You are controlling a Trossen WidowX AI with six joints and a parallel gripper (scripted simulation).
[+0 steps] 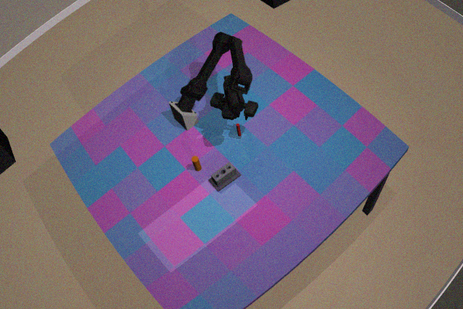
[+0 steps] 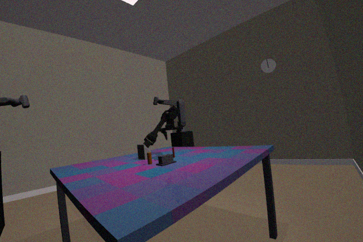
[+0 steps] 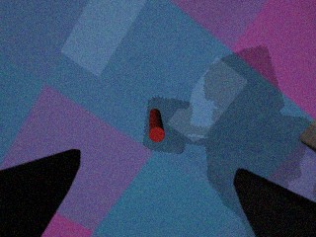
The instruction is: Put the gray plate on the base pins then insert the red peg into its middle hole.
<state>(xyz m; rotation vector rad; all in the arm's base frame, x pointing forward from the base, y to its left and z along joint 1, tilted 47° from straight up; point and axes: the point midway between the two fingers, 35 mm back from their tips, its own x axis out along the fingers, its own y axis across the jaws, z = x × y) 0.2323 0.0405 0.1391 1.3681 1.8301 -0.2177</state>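
A: Top view first: where's your red peg [image 1: 237,130]?

B: Upright on the desk [image 1: 321,155], just below the hand [image 1: 239,109], well apart from the gray plate [image 1: 223,174] on its base.

A: Exterior?

B: Peg [image 2: 173,152] stands behind the plate [image 2: 165,157]; too small for more.

A: Wrist?

B: Your hand's fingers are spread wide, empty, with the peg [image 3: 156,125] ahead between them. It looks small, stiff, light and smooth, so I'd have you pinch it mid-shaft, squarely, or it may tip.

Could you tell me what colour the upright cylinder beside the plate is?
Orange; top view shows it best.
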